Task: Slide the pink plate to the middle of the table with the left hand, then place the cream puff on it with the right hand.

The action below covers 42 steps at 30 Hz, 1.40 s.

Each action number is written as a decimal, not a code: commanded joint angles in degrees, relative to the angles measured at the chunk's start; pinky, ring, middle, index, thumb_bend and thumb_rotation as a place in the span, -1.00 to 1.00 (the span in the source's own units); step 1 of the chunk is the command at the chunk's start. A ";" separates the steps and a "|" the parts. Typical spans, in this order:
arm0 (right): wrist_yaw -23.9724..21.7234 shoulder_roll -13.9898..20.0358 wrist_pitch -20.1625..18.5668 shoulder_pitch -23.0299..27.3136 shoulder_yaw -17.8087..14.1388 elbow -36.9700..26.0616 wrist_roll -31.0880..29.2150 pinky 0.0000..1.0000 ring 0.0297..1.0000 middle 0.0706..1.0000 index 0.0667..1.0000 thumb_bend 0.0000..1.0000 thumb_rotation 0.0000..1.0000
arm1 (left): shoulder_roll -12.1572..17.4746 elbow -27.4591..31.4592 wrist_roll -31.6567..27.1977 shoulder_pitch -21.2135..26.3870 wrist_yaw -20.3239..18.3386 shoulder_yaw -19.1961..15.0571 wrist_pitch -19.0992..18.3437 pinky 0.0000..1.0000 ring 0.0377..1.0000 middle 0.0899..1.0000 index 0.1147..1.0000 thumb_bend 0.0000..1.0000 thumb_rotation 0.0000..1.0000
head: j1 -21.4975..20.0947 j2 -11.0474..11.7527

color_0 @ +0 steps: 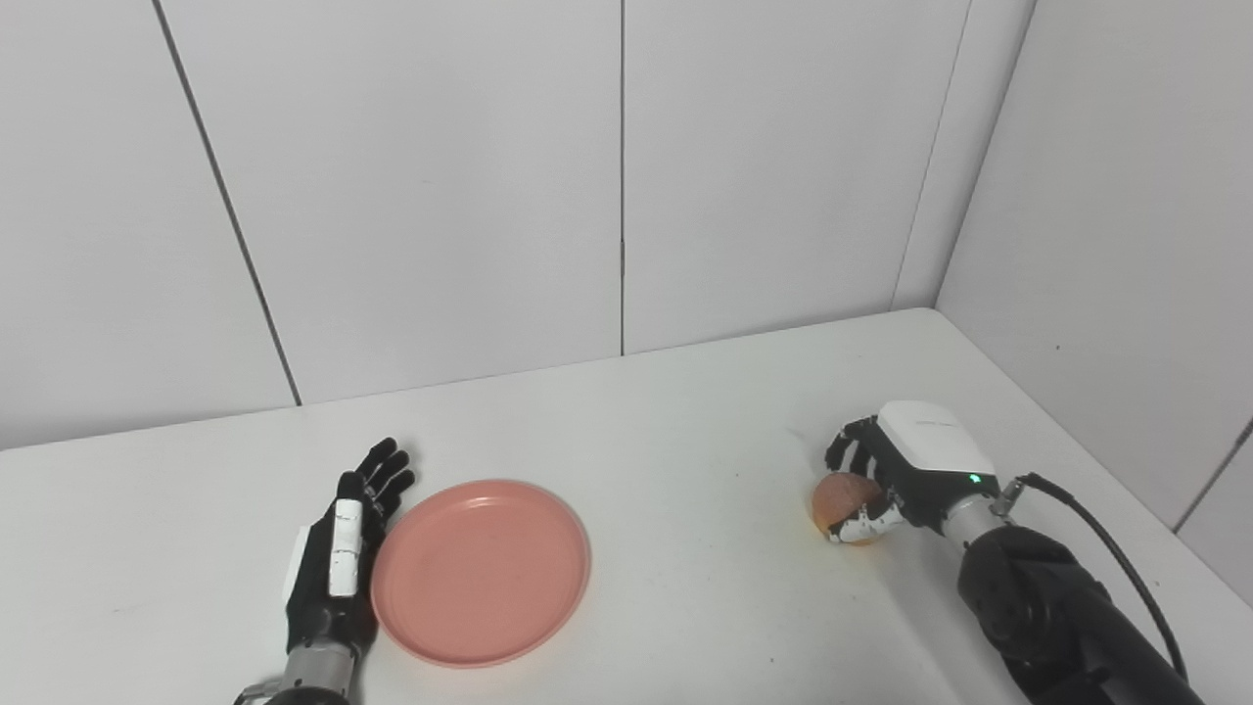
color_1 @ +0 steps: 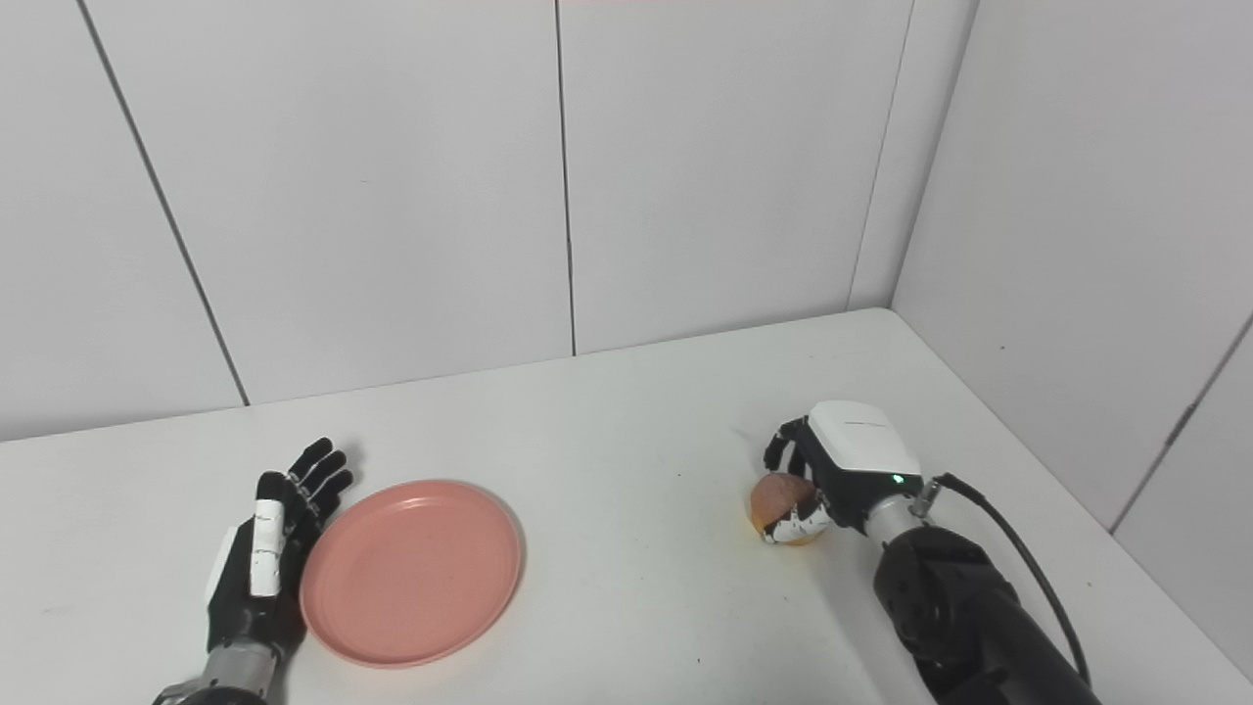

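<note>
The pink plate lies flat on the white table, left of the middle and near the front edge. My left hand rests edge-on against the plate's left rim, fingers stretched out and open. On the right side, the brown cream puff sits at table level with my right hand curled around it, fingers behind and thumb in front. In the right eye view the same puff shows in the right hand, and the plate next to the left hand.
White wall panels stand behind the table and along its right side, meeting at the far right corner. A black cable runs from my right wrist. Bare tabletop lies between plate and puff.
</note>
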<state>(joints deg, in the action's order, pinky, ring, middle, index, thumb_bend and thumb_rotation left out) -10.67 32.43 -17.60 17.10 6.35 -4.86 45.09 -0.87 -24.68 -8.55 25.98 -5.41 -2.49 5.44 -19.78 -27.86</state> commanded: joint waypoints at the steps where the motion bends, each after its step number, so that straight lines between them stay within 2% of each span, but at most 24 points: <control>1: 0.53 1.06 0.56 1.90 -0.60 -4.06 1.07 -0.43 -0.28 -0.17 -0.02 0.03 -1.00 | -0.23 -0.38 0.37 -0.78 0.24 0.32 -1.90 0.95 0.76 0.73 0.61 0.83 0.86 | 0.17 -0.06; 10: 0.26 0.20 3.61 3.54 -0.43 -13.67 0.47 -0.36 -0.24 -0.13 -0.03 0.04 -1.00 | -0.92 0.34 0.83 -1.12 0.71 1.00 -2.13 0.95 0.78 0.75 0.61 0.80 0.88 | 2.49 -0.40; 18: -2.77 -2.11 4.63 6.33 0.58 -20.17 0.14 -0.31 -0.22 -0.12 -0.02 0.03 -1.00 | -2.13 1.58 1.38 -1.49 1.98 1.40 -3.10 0.97 0.77 0.73 0.59 0.77 0.90 | 5.66 -0.65; 22: -5.35 -4.60 4.13 8.36 2.29 -22.29 0.56 -0.33 -0.23 -0.10 -0.02 0.03 -1.00 | -3.22 2.67 2.31 -1.83 3.31 1.84 -4.27 0.93 0.76 0.74 0.59 0.77 0.90 | 7.97 -1.01; 28: -6.17 -7.95 4.74 10.20 3.42 -20.57 -0.29 -0.31 -0.21 -0.08 -0.05 0.03 -1.00 | -4.51 4.18 4.54 -2.20 5.42 2.79 -5.37 0.86 0.72 0.71 0.58 0.81 0.92 | 12.50 -1.68; 32: -5.70 -10.22 5.47 10.96 3.93 -19.13 -1.80 -0.41 -0.26 -0.11 -0.01 0.03 -1.00 | -5.28 4.61 6.24 -2.15 6.68 3.31 -5.75 0.82 0.69 0.70 0.58 0.81 0.94 | 15.56 -2.17; 37: -5.21 -12.25 6.21 11.19 4.60 -17.93 -3.26 -0.32 -0.22 -0.12 -0.03 0.03 -1.00 | -6.04 4.54 7.53 -1.82 7.76 3.78 -5.80 0.74 0.67 0.68 0.57 0.80 0.95 | 17.69 -2.44; 40: -5.05 -14.18 6.55 11.32 6.14 -16.79 -2.84 -0.28 -0.20 -0.12 -0.03 0.04 -1.00 | -6.71 4.40 8.08 -1.60 8.32 3.93 -5.89 0.70 0.66 0.66 0.55 0.80 0.95 | 19.62 -2.70; 42: -4.87 -15.26 7.38 11.41 7.28 -15.62 -3.11 -0.35 -0.26 -0.14 0.00 0.03 -1.00 | -7.06 4.38 8.35 -1.52 8.72 3.97 -6.02 0.67 0.65 0.65 0.54 0.81 0.95 | 20.15 -2.82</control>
<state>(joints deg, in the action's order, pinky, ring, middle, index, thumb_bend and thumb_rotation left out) -16.92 17.82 -13.04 26.25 13.46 -19.89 42.01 -7.00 -20.05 -0.74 24.20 2.73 1.18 1.01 0.09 -30.59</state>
